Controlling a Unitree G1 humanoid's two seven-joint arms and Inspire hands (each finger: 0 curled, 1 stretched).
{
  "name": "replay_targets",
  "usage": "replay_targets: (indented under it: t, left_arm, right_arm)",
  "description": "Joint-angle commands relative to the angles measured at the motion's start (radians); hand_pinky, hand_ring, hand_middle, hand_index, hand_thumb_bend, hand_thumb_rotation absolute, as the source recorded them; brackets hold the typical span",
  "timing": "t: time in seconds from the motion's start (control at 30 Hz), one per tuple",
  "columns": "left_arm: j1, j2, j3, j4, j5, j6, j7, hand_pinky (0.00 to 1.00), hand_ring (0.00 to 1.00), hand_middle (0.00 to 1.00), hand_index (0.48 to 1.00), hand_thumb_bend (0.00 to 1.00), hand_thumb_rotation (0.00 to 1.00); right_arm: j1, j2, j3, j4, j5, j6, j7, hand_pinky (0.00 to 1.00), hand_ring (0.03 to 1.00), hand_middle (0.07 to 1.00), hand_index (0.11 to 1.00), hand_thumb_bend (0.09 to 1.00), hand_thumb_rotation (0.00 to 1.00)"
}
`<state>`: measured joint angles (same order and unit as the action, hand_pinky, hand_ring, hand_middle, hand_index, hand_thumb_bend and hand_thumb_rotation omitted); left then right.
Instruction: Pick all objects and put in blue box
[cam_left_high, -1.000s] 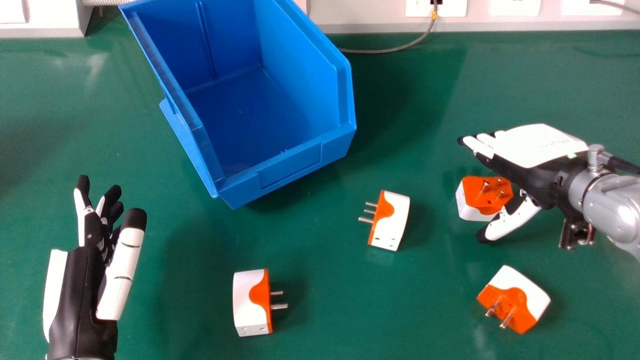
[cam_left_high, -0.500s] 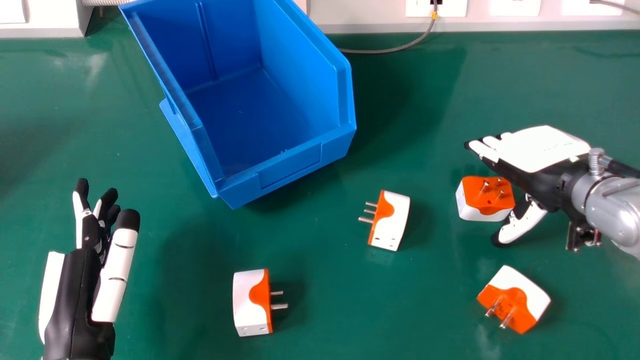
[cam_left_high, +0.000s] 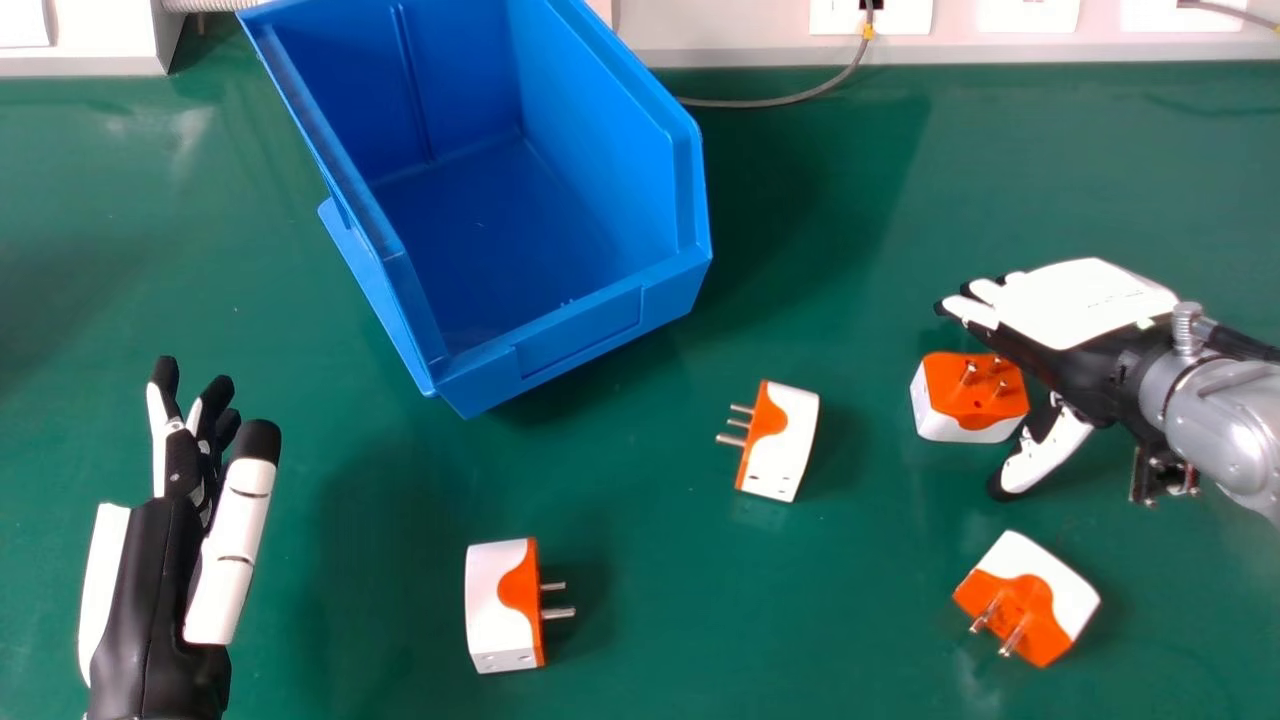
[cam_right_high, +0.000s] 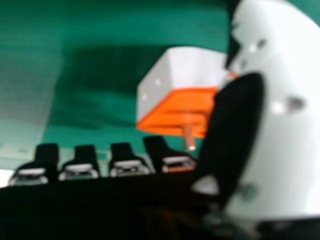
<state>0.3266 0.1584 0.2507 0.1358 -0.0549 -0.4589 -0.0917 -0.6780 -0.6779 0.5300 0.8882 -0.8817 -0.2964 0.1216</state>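
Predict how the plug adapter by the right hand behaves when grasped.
Likely stiff: the plug adapter looks like a molded block with metal pins. Probably won't roll, given its angular sides and pins-up pose. Might slip, since its orange face looks glossy.

I'm facing what is looking like a lab or workshop bench: a smooth green tabletop (cam_left_high: 700, 600) is holding an angular blue plastic bin (cam_left_high: 580, 330), and a thin grey cable (cam_left_high: 760, 103) is running from a white rectangular wall plate (cam_left_high: 835, 18).

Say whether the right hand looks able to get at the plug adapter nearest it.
Likely yes: the right hand is open beside the adapter, and no other object stands between them.
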Motion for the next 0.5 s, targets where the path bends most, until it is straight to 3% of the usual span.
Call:
replay_targets:
  t: [0.0,0.1,0.33,0.47]
  left_arm:
    - [0.001,0.004,0.006,-0.015,-0.015,-0.027,-0.007,0.96,0.99,0.99,1.0,0.64,0.91]
    - [0.011,0.001,0.004,-0.036,-0.021,-0.008,-0.005,0.96,0.99,0.99,1.0,0.64,0.91]
    - [0.032,-0.006,0.001,-0.089,-0.006,0.044,0.016,0.97,0.99,0.99,1.0,0.64,0.9]
    - [0.038,-0.001,-0.001,-0.103,-0.001,0.052,0.011,0.97,0.99,0.99,1.0,0.63,0.9]
  right_arm:
    - [-0.029,0.005,0.008,0.017,-0.002,-0.001,-0.018,0.95,0.993,0.999,0.957,0.531,0.35]
    - [-0.04,0.01,0.021,0.042,-0.01,-0.009,-0.032,0.94,0.99,0.997,0.956,0.529,0.35]
    - [-0.048,0.017,0.035,0.049,-0.005,-0.013,-0.034,0.93,0.981,0.983,0.945,0.521,0.34]
    - [-0.045,0.017,0.038,0.047,-0.005,-0.015,-0.035,0.93,0.975,0.973,0.933,0.517,0.32]
